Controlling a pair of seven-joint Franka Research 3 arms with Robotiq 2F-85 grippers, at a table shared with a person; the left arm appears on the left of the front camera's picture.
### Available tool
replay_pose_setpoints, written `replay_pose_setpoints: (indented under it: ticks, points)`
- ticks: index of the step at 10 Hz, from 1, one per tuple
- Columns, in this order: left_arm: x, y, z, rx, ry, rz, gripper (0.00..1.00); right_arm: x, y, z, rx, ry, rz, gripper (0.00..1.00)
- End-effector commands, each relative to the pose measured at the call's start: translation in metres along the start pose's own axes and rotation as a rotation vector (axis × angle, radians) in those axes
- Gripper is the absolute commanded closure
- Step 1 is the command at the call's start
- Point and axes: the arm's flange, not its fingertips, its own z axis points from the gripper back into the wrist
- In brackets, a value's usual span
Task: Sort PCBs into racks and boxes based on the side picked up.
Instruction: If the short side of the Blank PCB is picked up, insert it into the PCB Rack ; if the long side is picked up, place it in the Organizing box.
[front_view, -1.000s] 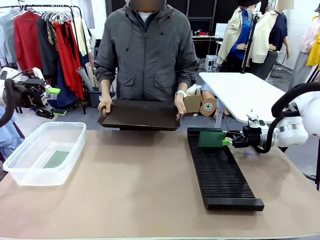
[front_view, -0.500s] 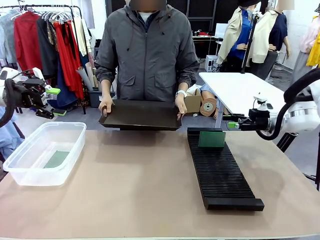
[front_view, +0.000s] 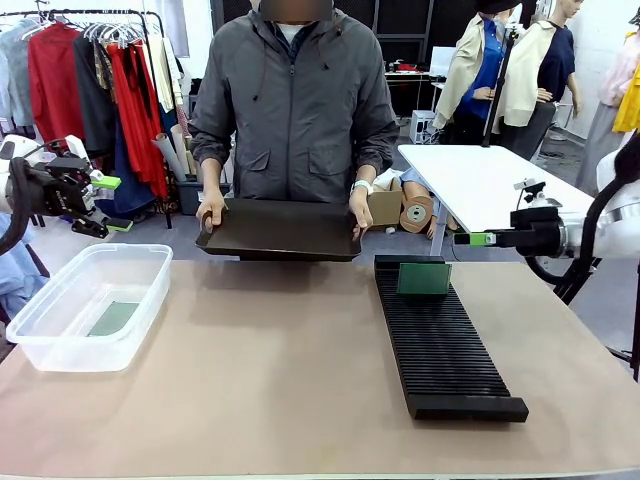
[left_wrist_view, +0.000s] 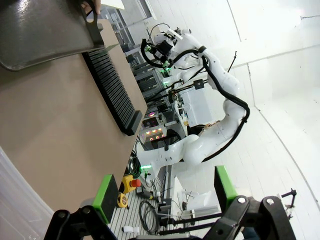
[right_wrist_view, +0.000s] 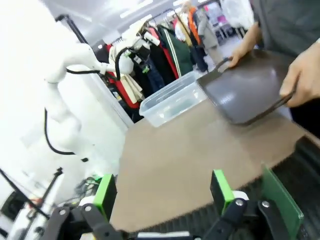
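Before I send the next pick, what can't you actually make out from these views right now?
- PCB in the clear box, front view: face type blurred by the plastic wall.
- PCB in the rack, front view: which slot holds it is too fine to count.
- Right wrist view: motion blur smears the rack and the PCB's edge.

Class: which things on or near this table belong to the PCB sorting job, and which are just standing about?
Belonging to the job:
- PCB standing in the black rack
- PCB lying in the clear box
- black tray held by the person

Standing about:
- clothes rail
- white table
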Motion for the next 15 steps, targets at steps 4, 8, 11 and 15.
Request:
replay_pose_setpoints:
  ticks: [4, 8, 11, 15]
  points:
    - [-0.001, -0.003, 0.001, 0.008, 0.002, 0.004, 0.00, 0.028, 0.083, -0.014, -0.032, 0.195, -0.432, 0.00]
    - [-0.001, -0.003, 0.001, 0.008, 0.002, 0.004, 0.00, 0.027, 0.118, -0.022, 0.039, 0.152, -0.642, 0.00]
    - [-0.001, -0.003, 0.001, 0.008, 0.002, 0.004, 0.00, 0.026, 0.131, -0.029, 0.088, 0.076, -0.661, 0.00]
    - [-0.001, -0.003, 0.001, 0.008, 0.002, 0.004, 0.00, 0.025, 0.123, -0.028, 0.078, 0.098, -0.634, 0.00]
